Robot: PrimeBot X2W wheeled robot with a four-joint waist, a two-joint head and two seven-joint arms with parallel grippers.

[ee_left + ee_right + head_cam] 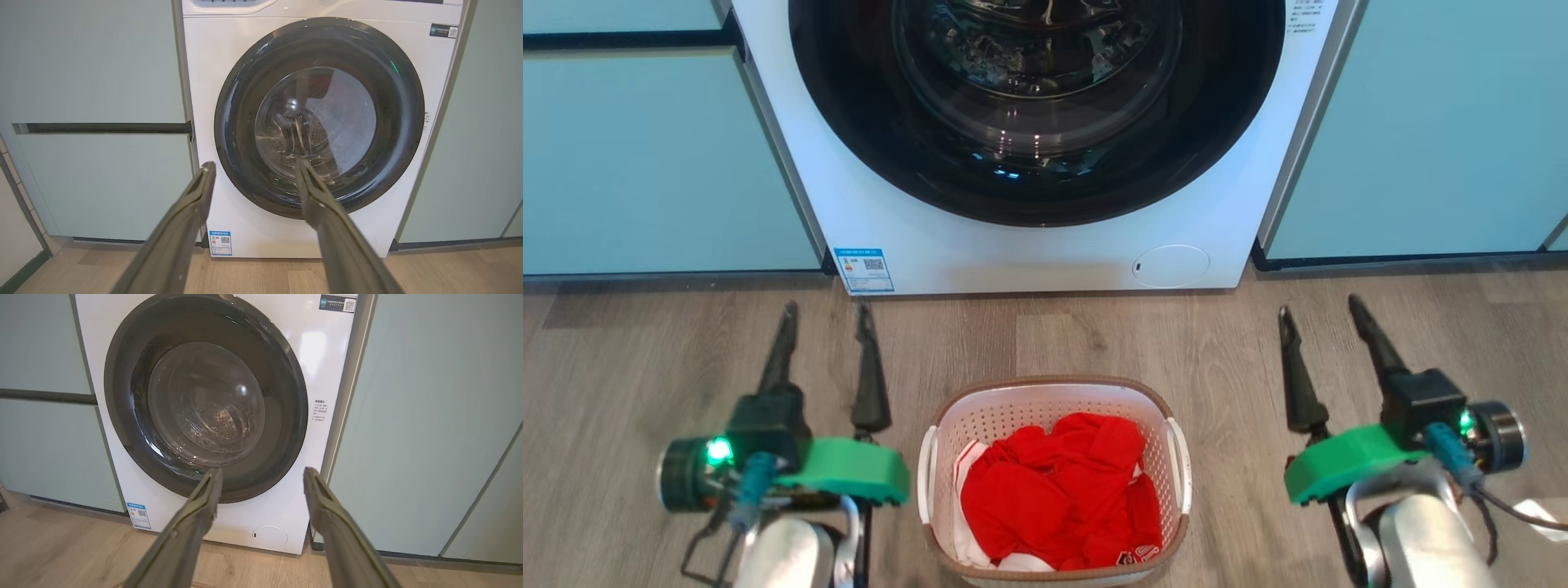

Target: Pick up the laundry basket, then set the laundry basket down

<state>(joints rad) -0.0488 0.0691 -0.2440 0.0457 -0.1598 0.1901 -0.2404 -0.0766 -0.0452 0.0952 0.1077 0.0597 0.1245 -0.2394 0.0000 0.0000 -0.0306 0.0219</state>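
The laundry basket [1013, 412], white and perforated with a brown rim, sits on the wood floor at the bottom middle of the head view, holding red clothes [1062, 490]. My left gripper [825, 314] hovers to its left, open and empty. To the basket's right my right gripper [1319, 309] is open too, with nothing between its fingers. Both point toward the washing machine. In the left wrist view my left gripper [253, 167] spreads wide before the machine's door. The right wrist view has my right gripper [261, 473] equally spread.
A white front-loading washing machine [1045, 253] with a dark round door [318, 114] stands straight ahead, set between pale green cabinet panels [645, 163]. Wood floor [1054, 335] lies between the machine and the basket.
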